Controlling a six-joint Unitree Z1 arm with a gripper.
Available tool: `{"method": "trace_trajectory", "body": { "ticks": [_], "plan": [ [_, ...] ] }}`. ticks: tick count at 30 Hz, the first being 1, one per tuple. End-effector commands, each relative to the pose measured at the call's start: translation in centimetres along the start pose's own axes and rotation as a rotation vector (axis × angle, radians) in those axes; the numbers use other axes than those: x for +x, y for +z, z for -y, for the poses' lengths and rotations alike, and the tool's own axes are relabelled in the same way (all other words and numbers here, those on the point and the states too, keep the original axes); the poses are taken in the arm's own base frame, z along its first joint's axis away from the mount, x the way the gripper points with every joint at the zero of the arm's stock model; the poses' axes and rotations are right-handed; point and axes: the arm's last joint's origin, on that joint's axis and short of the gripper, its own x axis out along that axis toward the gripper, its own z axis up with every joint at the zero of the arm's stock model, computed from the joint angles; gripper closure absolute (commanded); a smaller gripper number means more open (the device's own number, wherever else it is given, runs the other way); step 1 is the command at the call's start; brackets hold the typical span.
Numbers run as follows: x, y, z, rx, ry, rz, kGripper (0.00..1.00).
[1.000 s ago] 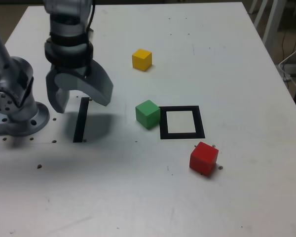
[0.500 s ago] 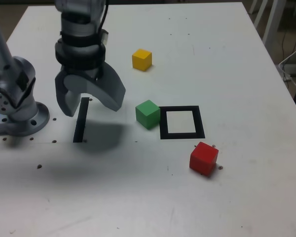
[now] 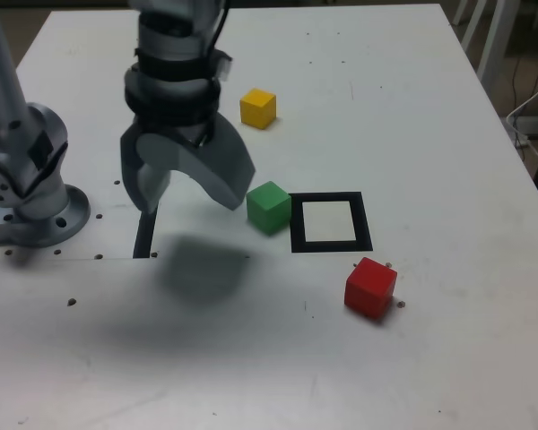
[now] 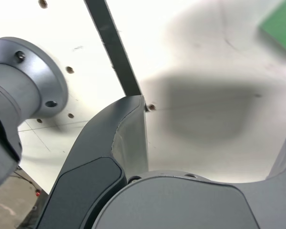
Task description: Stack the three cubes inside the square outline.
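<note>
In the exterior view the green cube (image 3: 269, 206) sits against the left side of the black square outline (image 3: 330, 222). The yellow cube (image 3: 257, 107) lies farther back on the table. The red cube (image 3: 370, 287) rests in front of the outline, toward the exterior view's right. My gripper (image 3: 190, 190) hangs open and empty above the table, just to the exterior view's left of the green cube. In the wrist view a corner of the green cube (image 4: 281, 25) shows beyond one dark finger (image 4: 115, 143).
The arm's grey base (image 3: 31, 193) stands at the exterior view's left. A straight black strip (image 3: 144, 235) lies on the white table (image 3: 251, 358) under the gripper. Chair legs and cables show beyond the table's right edge.
The open gripper has moved toward the exterior view's right and slightly nearer, from over the black strip to just beside the green cube. The cubes have not moved.
</note>
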Motion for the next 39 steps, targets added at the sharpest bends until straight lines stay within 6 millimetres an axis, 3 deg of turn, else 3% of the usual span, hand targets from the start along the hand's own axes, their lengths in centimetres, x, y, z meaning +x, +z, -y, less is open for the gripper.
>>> {"method": "trace_trajectory", "body": {
  "ticks": [1,26,39],
  "plan": [
    [-0.3,0.7,0.4,0.02,0.003,-0.005,0.0],
    [-1.8,8.9,3.5,0.248,0.051,0.001,0.01],
    [-1.6,12.9,4.0,0.334,0.069,0.012,0.01]
  ]
}}
